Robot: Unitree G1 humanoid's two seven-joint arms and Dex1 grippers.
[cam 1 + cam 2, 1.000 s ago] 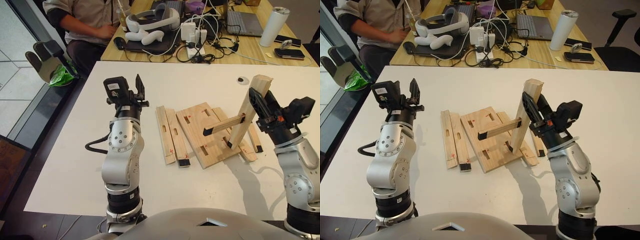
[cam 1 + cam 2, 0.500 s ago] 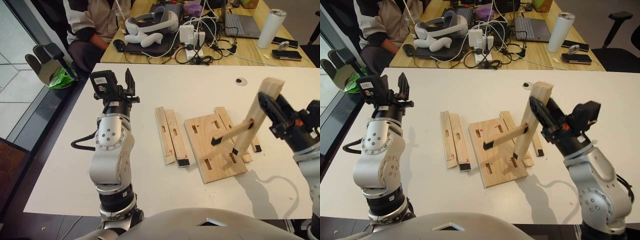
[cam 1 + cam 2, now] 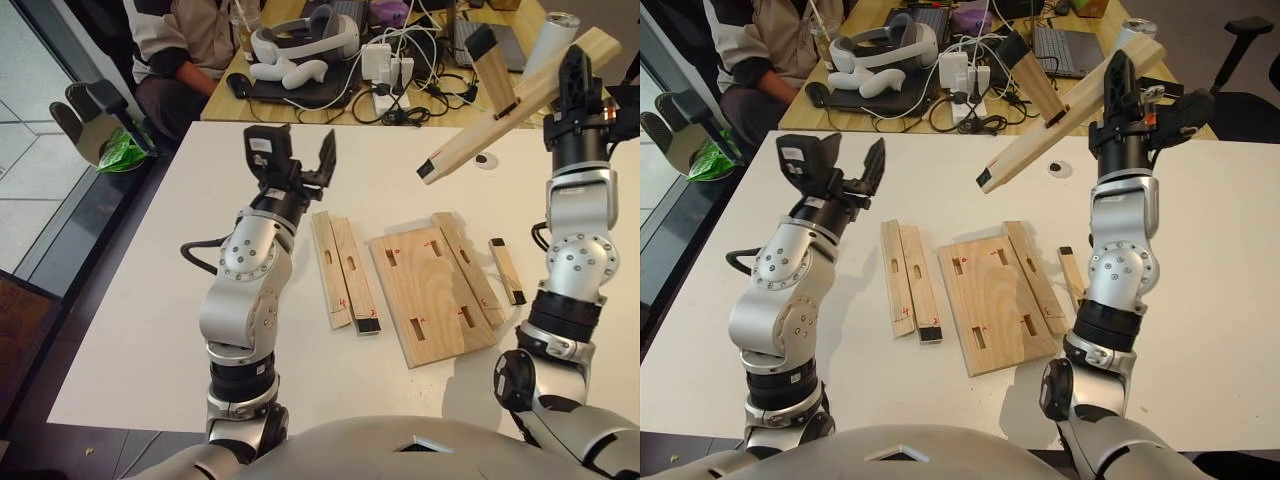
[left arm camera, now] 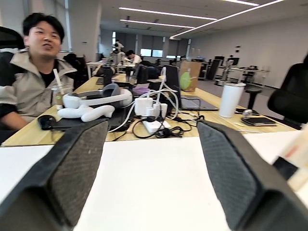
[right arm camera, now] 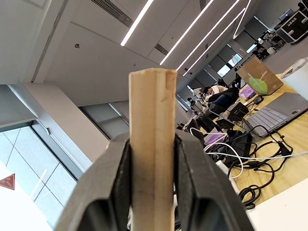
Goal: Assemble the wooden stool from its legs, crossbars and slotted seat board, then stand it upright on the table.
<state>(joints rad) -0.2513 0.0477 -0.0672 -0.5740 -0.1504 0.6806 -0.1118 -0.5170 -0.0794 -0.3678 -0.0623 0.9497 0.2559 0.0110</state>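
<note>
A slotted seat board (image 3: 432, 290) lies flat on the white desk (image 3: 140, 330) straight in front of me. I take the board as the clock's centre, with twelve pointing away from me. At nine o'clock, just beside the board, two slotted pieces (image 3: 341, 270) lie flat side by side, touching each other. One of them has a black cap at its near end. A spare leg (image 3: 462, 255) lies along the board's three o'clock edge, though whether it sits on or under the board I cannot tell. Just beyond it, apart, lies a short bar (image 3: 504, 270) with a black tip. My right jaws are raised high at about one o'clock and clamped on a long leg (image 3: 490, 125). This leg hangs tilted in the air above the far part of the desk, its black-capped end pointing down toward eleven o'clock. A crossbar (image 3: 492, 65) is plugged into it and sticks upward. My left jaws hang above the desk at about ten o'clock, their padded fingers (image 4: 72, 178) wide apart with nothing between them.
</note>
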